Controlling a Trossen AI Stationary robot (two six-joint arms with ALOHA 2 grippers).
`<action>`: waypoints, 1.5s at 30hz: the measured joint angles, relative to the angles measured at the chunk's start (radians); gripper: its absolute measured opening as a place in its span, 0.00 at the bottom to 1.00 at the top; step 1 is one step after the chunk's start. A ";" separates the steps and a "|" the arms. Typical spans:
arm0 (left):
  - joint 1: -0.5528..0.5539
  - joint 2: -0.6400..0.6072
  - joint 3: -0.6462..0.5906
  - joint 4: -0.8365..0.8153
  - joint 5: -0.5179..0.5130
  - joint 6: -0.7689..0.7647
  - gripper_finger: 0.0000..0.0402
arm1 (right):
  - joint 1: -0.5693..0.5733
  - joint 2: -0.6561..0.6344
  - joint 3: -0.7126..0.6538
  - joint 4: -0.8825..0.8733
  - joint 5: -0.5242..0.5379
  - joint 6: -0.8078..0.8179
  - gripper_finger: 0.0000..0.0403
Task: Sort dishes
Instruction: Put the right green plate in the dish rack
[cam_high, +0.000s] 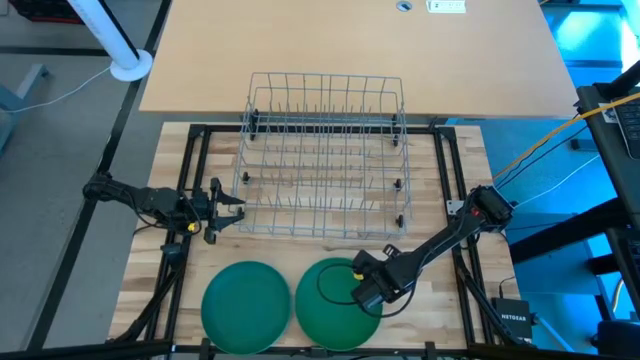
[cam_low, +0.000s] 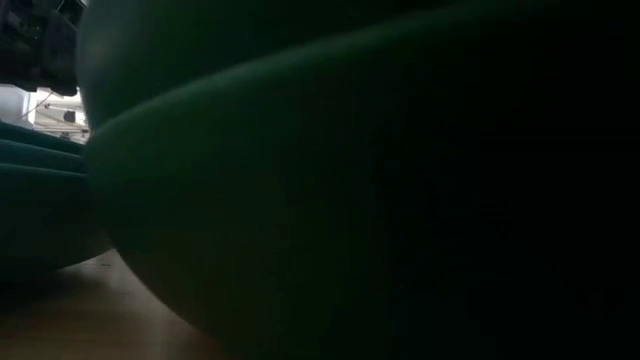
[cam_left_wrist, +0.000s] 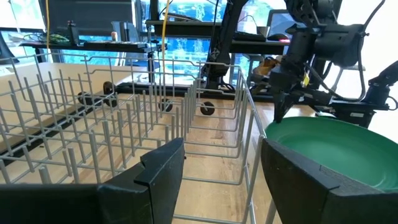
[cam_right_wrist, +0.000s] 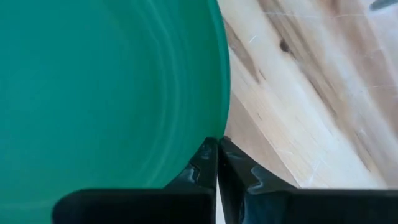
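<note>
The right claw (cam_high: 362, 290) sits low over the front of the desk, its two dark fingers (cam_right_wrist: 208, 163) pressed together on the thin rim of the right-hand round, matte, dark green plastic plate (cam_high: 330, 305). The pinch is at that plate's right edge, seen in the right wrist view with bare wood just beyond the rim. In the left wrist view this plate looks raised at the gripped side, though how far it is off the wood cannot be told.

Just beside it, to the left, lies a second round dark green plate (cam_high: 246, 305), flat on the pale wooden butcher-block desk (cam_high: 470, 180); their rims are touching or nearly so. Both plates lie close to the desk's front edge, leaving little spare wood there. In the low view a dark green plate edge fills nearly everything.

Behind the plates stands the grey wire dish rack (cam_high: 322, 155) with nothing in its rows of upright tines; a strip of bare wood separates its front wall from the plates.

The left claw (cam_high: 228, 208) waits at the rack's front left corner, fingers (cam_left_wrist: 155, 180) spread apart and holding nothing, level with the rack's wall.
</note>
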 joint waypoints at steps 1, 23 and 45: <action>0.000 0.000 0.000 0.000 0.000 0.000 0.51 | 0.000 0.000 0.013 -0.015 0.009 -0.001 0.00; 0.000 -0.001 0.004 0.015 0.061 -0.394 0.51 | 0.001 0.000 0.171 -0.113 0.187 -0.071 0.00; -0.011 0.009 0.000 0.185 0.171 -0.369 0.51 | 0.001 0.000 0.229 -0.134 0.282 -0.161 0.00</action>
